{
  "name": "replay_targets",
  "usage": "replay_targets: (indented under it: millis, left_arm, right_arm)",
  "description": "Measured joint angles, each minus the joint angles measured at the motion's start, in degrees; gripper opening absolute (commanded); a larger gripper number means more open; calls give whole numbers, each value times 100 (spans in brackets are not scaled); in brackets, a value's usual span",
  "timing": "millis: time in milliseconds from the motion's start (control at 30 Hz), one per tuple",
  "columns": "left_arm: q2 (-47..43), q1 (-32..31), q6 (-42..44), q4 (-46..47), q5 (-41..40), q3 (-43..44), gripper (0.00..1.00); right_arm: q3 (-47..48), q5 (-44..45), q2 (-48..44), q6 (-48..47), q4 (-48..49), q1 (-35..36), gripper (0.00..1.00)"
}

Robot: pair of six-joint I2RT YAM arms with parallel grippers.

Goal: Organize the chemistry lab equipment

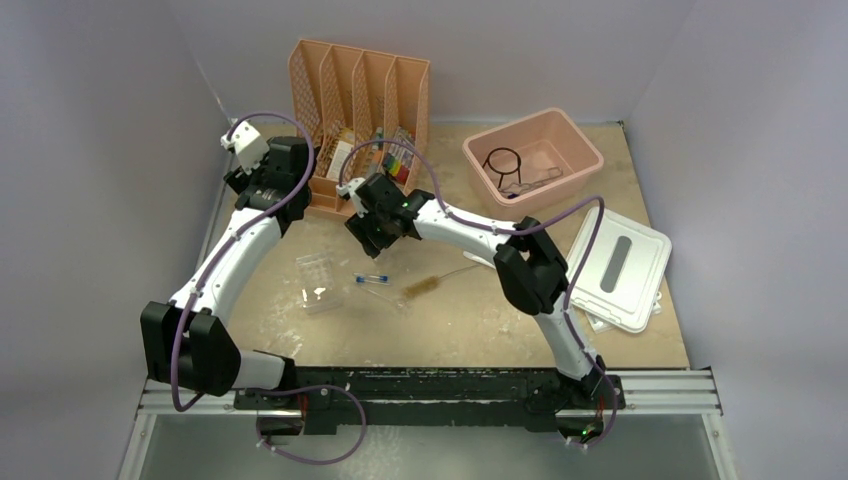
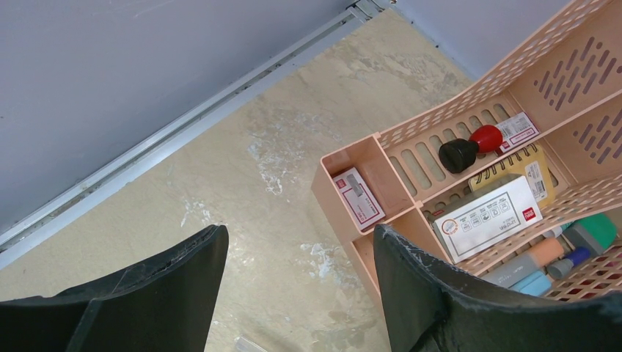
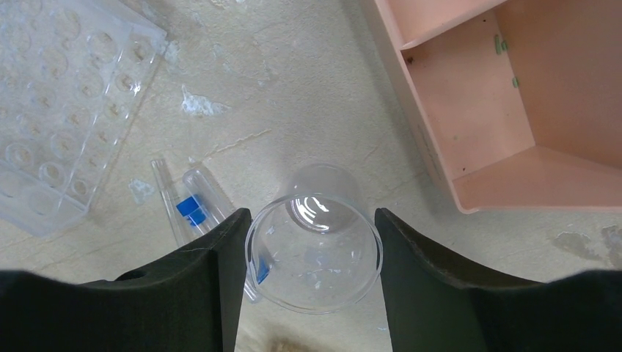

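Right gripper (image 3: 312, 220) fingers (image 3: 205, 286) are clamping the clear cup (image 3: 315, 264), which is resting on the table (image 3: 293, 88) beside blue-capped clear tubes (image 3: 194, 205). Squeezing should be gentle, I think, since smooth walls may be slipping; left gripper (image 2: 299, 235) is gaping empty.

The left arm (image 1: 235, 255) is stretched forward along the left side, and the left gripper (image 2: 297, 253) is pointed mostly sideways and held wide open. The right arm (image 1: 470, 228) is folded at the elbow and reached toward the middle. The right gripper (image 3: 314, 253) is aimed downward, its fingers set against opposite sides of a clear cup (image 3: 315, 220).
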Motion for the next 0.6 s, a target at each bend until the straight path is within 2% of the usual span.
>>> replay_targets:
  millis: [267,400,600]
  left_arm:
    - [0,0,2,0,-11,0,72]
    - [0,2,13,0,-57,0,72]
    - [0,96,153,2,-190,0,72]
  right_arm:
    - [-98,-4,-116,35,-17,0,50]
    - [-313,-79,-496,33,-20,-39,50]
    - [-310,-643,-1287,197,-17,-350,50]
